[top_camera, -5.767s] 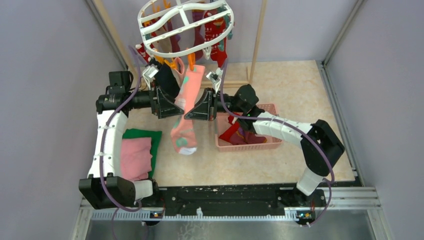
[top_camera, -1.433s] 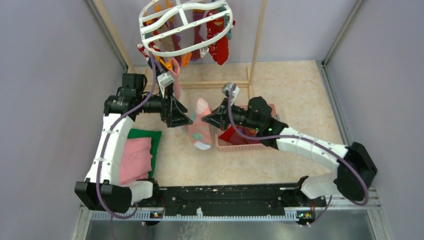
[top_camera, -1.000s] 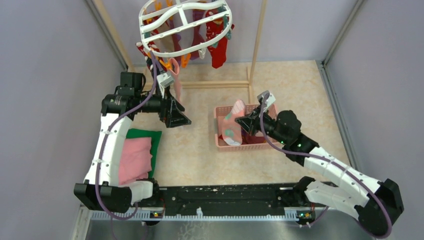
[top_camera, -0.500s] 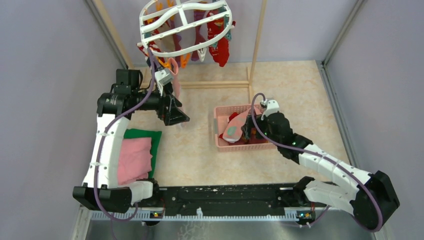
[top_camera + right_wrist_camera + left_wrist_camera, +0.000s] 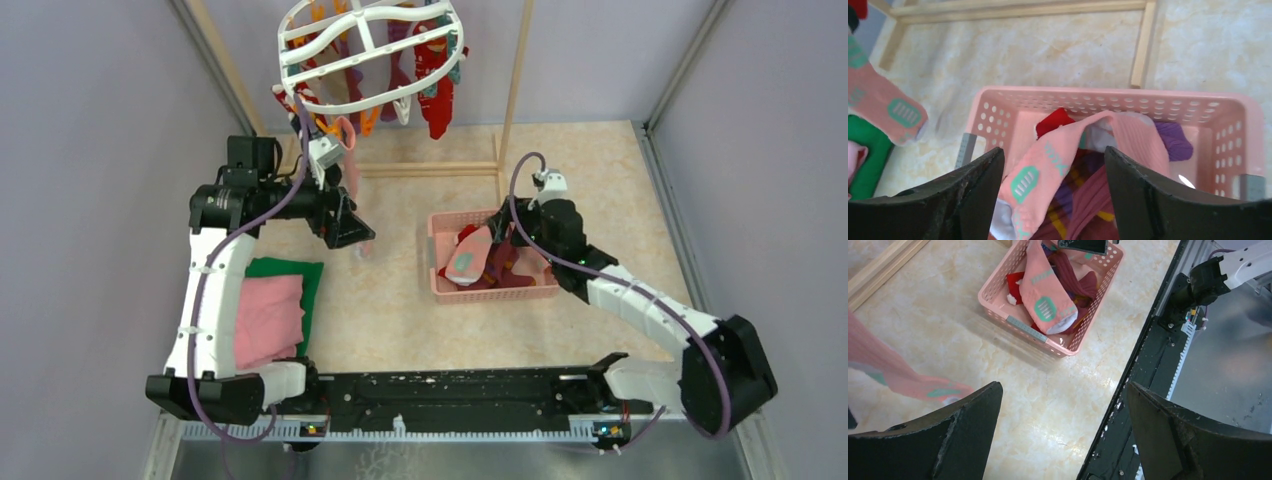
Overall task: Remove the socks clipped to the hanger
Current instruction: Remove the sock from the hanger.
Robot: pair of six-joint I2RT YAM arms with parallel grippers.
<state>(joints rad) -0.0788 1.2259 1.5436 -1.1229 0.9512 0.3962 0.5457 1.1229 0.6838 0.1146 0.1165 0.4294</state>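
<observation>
The white hanger (image 5: pixel 370 50) hangs at the top with several red socks (image 5: pixel 437 95) clipped under it. A pink sock (image 5: pixel 350 165) dangles from its near left side, also seen in the left wrist view as the hanging pink sock (image 5: pixel 888 375). My left gripper (image 5: pixel 350 232) (image 5: pixel 1063 430) is open and empty in front of that sock's lower part. My right gripper (image 5: pixel 500 242) (image 5: pixel 1053 200) hovers open over the pink basket (image 5: pixel 495 295). A second pink sock (image 5: pixel 1058 155) (image 5: pixel 468 255) lies loose in the basket on other socks.
The wooden pole frame (image 5: pixel 515 70) stands behind the basket, its base bar (image 5: pixel 1140 45) on the floor. Folded pink cloth (image 5: pixel 268 315) on a green cloth (image 5: pixel 290 270) lies at the left. The black base rail (image 5: pixel 1168 340) runs along the near edge.
My right gripper carried the pink sock over the basket, opened and let it drop in. The right arm then moved back toward the basket's back rim. The left arm barely moved.
</observation>
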